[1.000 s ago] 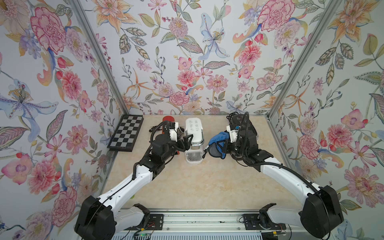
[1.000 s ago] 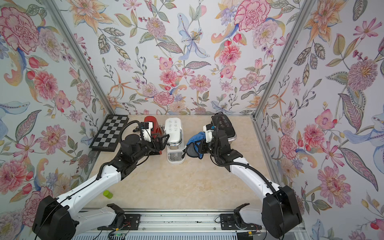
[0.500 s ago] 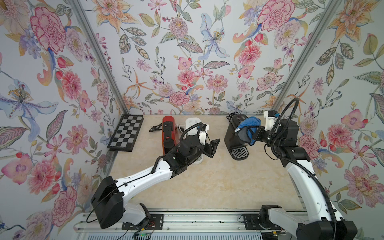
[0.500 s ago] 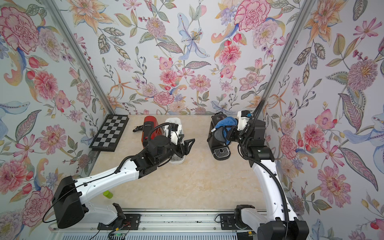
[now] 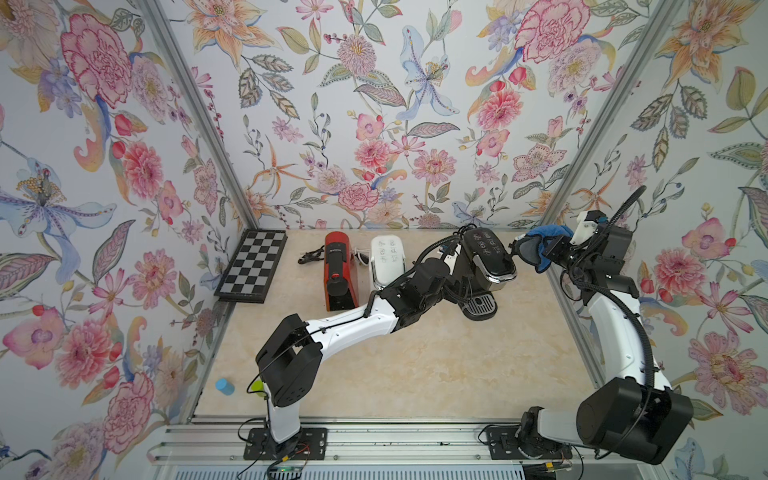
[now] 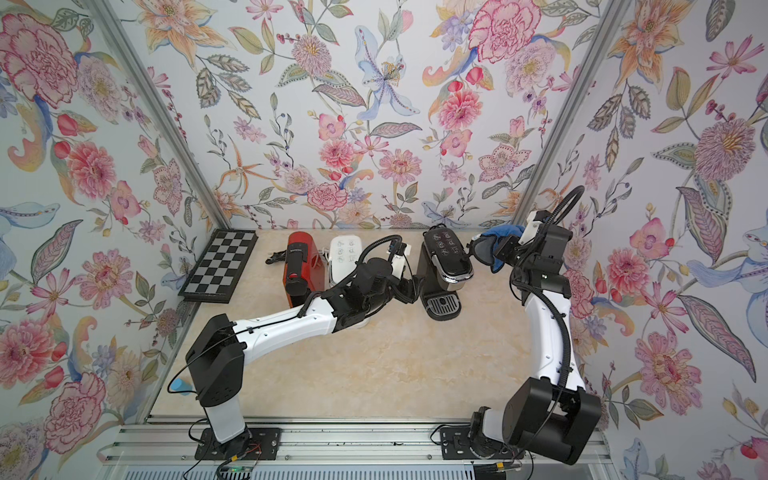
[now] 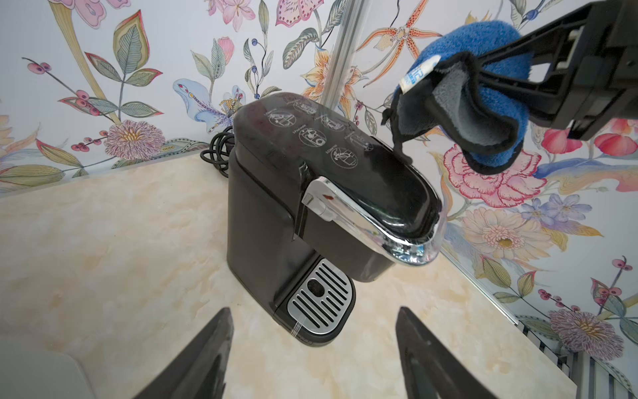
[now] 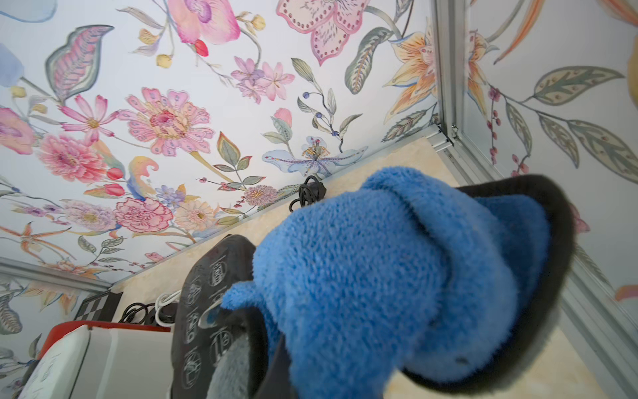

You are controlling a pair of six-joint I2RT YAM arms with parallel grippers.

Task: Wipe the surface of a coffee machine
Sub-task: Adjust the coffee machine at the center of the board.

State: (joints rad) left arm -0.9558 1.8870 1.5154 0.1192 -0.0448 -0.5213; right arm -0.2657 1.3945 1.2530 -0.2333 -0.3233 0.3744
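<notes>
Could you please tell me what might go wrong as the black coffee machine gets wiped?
The left end effector is open and short of the coffee machine, so a sideways wipe could shove or tip it.
The cloth is bunched in the right end effector; only a dangling corner reaches the machine, so it may wipe little or pull loose.

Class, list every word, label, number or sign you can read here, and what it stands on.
Black coffee machine lid: pictograms with tiny captions, too blurred to read.
Blue cloth tag: blue print, unreadable.
White coffee machine top: pictograms, too small.
Red coffee machine: brand mark, too small.
Nothing legible.
</notes>
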